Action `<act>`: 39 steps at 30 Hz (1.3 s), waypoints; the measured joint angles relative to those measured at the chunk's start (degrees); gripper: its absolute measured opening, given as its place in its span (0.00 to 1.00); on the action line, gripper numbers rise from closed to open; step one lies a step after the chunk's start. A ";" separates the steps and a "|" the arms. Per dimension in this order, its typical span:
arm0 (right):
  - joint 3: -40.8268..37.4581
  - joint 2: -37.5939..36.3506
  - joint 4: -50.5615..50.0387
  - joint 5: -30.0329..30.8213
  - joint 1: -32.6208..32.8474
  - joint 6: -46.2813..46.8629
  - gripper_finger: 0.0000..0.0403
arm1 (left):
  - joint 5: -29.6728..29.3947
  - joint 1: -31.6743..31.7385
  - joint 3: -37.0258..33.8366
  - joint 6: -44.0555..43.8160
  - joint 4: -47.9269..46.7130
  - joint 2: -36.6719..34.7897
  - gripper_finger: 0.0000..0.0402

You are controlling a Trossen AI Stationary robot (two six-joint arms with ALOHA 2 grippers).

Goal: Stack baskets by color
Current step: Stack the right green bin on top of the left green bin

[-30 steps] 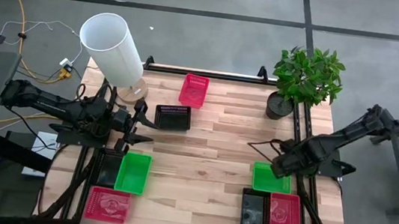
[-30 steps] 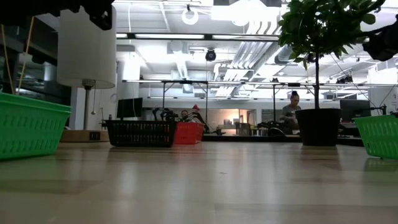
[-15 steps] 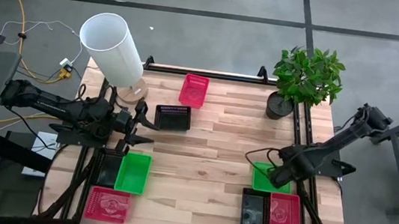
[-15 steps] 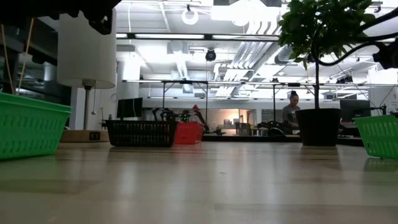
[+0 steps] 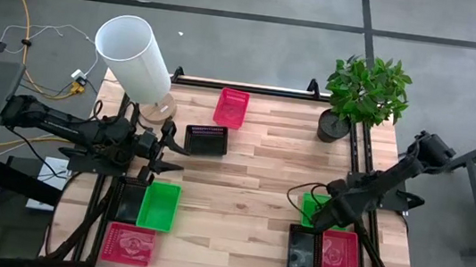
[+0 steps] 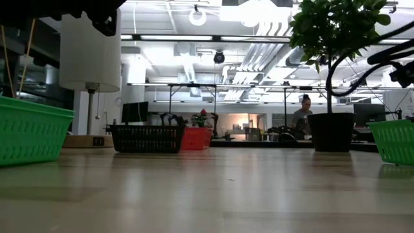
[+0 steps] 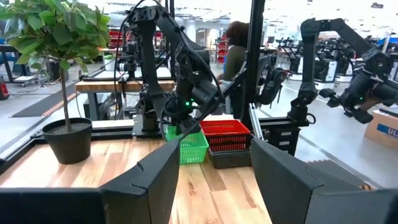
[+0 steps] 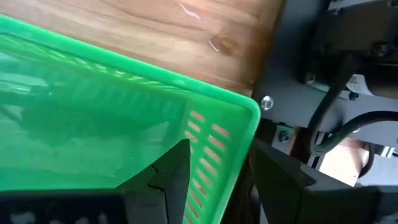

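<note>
On the right stands a green basket point(image 5: 330, 205) point(image 8: 93, 124), with a black basket point(image 5: 303, 251) and a red-pink basket point(image 5: 340, 256) just nearer. My right gripper point(image 5: 317, 217) point(image 8: 219, 149) points steeply down, open, with one finger inside the green basket and one outside a side wall near a corner. On the left, my left gripper point(image 5: 171, 148) point(image 7: 214, 180) hangs level and open, touching nothing. Near it are a green basket point(image 5: 159, 205), a black basket point(image 5: 129, 202) and a red-pink basket point(image 5: 128, 243). Farther back stand a black basket point(image 5: 206, 139) and a red-pink basket point(image 5: 231, 108).
A tall white cylinder point(image 5: 134, 57) stands at the far left. A potted plant point(image 5: 364, 94) stands at the far right corner. Bare wood point(image 5: 249, 198) lies between the two groups of baskets. People and other robot arms show in the room beyond the table.
My right gripper has sunk toward the green basket on the right, going toward the table's near edge and a little to the left. It has tipped further downward. The baskets have not moved.
</note>
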 joint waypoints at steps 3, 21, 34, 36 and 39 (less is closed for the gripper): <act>0.00 1.42 0.25 0.99 -0.02 -0.92 0.38 | 0.00 0.00 0.00 0.00 0.01 0.00 0.46; 2.42 1.17 -7.44 17.45 -0.27 -7.75 0.02 | 0.07 0.00 1.96 0.00 0.25 -2.61 0.46; 22.99 -8.29 -1.33 68.87 -3.35 -44.11 0.00 | -1.36 0.02 2.47 0.00 -0.24 -5.40 0.46; 22.84 -9.01 8.49 70.01 -4.84 -57.24 0.00 | -1.56 0.02 2.47 0.00 -0.35 -5.38 0.46; 20.58 -9.20 24.59 65.64 -8.24 -76.31 0.00 | -1.57 0.02 2.47 0.00 -1.22 -5.39 0.46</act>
